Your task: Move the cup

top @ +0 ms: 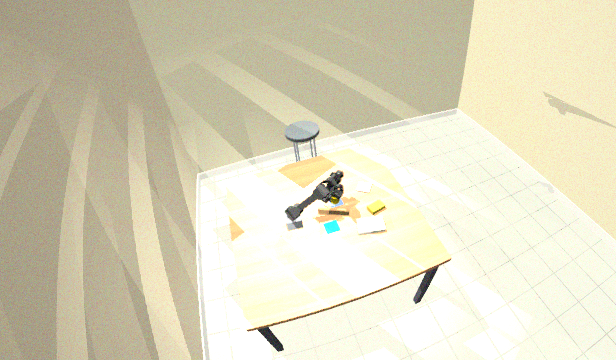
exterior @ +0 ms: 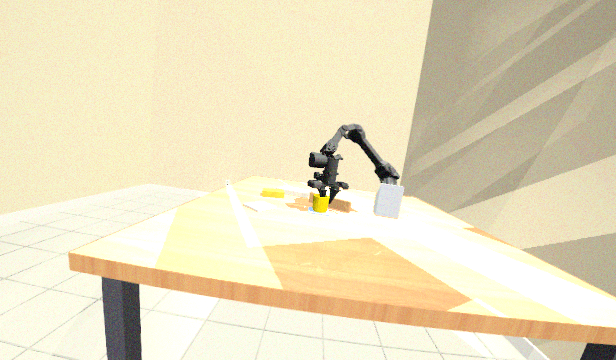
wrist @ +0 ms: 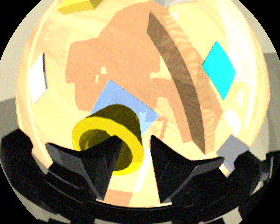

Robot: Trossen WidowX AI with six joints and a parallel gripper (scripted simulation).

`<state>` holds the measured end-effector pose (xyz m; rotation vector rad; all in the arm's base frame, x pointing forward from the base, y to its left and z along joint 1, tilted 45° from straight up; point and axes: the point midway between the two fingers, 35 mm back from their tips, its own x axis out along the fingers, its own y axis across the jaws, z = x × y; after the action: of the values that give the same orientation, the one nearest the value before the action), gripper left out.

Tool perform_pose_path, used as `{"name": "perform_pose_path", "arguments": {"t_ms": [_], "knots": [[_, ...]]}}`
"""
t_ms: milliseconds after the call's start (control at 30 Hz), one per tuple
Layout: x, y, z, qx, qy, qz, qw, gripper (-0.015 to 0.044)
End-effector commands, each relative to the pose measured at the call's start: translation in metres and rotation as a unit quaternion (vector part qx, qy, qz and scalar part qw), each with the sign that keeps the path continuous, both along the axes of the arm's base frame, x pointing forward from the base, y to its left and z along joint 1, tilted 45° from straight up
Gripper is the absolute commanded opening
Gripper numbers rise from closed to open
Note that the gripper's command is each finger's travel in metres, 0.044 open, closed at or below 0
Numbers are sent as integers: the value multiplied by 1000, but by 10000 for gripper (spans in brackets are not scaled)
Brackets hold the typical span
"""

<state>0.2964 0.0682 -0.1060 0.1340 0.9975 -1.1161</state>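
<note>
Arm bent over, wrist down | pincer [wrist: 132,157] spread, straddling yellow cup [wrist: 111,137] rim

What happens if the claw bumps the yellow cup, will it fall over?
It could probably tip: the cup is small and stands upright on the pale blue pad with nothing propping it. It looks stiff, so the claw likely won't squash it. Its wall is smooth and round, so it might slip, or roll if knocked over.
</note>
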Motion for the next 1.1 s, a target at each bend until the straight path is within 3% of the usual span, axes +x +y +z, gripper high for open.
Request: {"name": "perform_pose_path", "arguments": {"t_ms": [0, 833, 1067], "knots": [[-1, -2, -1, -4, 3, 3, 1000, 166], [-1, 0, -1, -1, 1, 0, 1000, 0], [-1, 13, 12, 0, 2, 1, 1000, 0]]}}
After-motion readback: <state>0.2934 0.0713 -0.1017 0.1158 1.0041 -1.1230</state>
